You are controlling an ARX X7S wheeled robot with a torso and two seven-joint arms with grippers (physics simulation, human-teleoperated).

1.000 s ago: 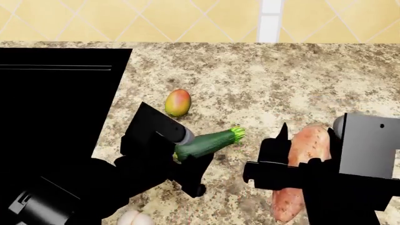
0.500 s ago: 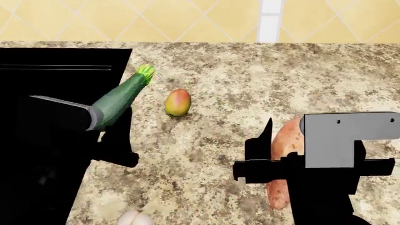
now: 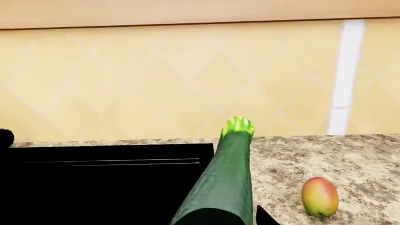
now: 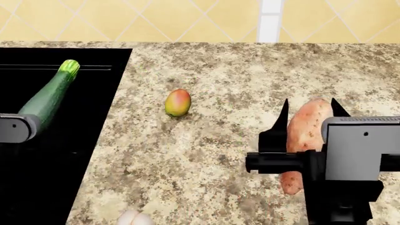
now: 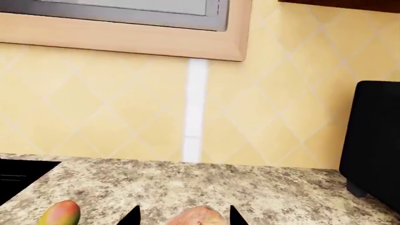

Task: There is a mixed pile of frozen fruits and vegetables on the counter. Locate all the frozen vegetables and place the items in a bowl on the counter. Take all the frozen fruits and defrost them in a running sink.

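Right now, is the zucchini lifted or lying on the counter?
Lifted: the left tool holds the zucchini tilted over the black sink.

Head cam is set high, aimed fwd and steeply down onto the table [image 4: 237, 84]. L wrist cam is held low, faced along the zucchini [image 3: 222, 183] toward the tiled wall [image 3: 125, 84]. R wrist cam is also low, aimed at the wall, w/ sweet potato [image 5: 196, 216] close at the frame edge. The mango [image 4: 178, 102] is shared by all 3 views.
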